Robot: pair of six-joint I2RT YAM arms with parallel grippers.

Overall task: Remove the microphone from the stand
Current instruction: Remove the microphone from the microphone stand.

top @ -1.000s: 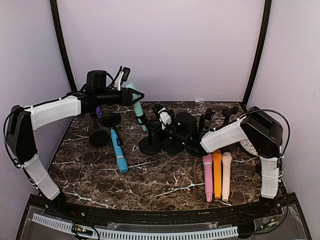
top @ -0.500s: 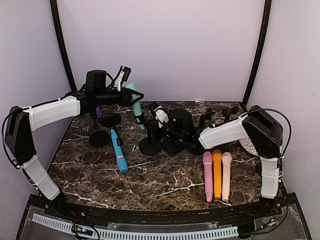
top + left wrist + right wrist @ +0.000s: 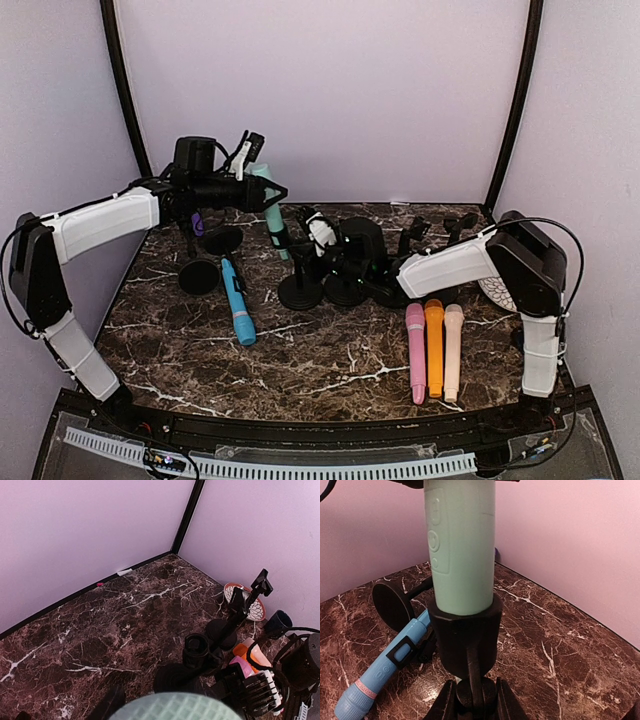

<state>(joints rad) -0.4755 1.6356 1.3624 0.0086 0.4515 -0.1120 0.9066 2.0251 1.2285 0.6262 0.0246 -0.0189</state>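
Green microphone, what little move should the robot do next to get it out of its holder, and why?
Probably the left tool should pull the mint microphone up along its own length. That tool looks closed around its top, its bottom sits in the black clip, and the right tool pinches the stand below, which should stop tipping.
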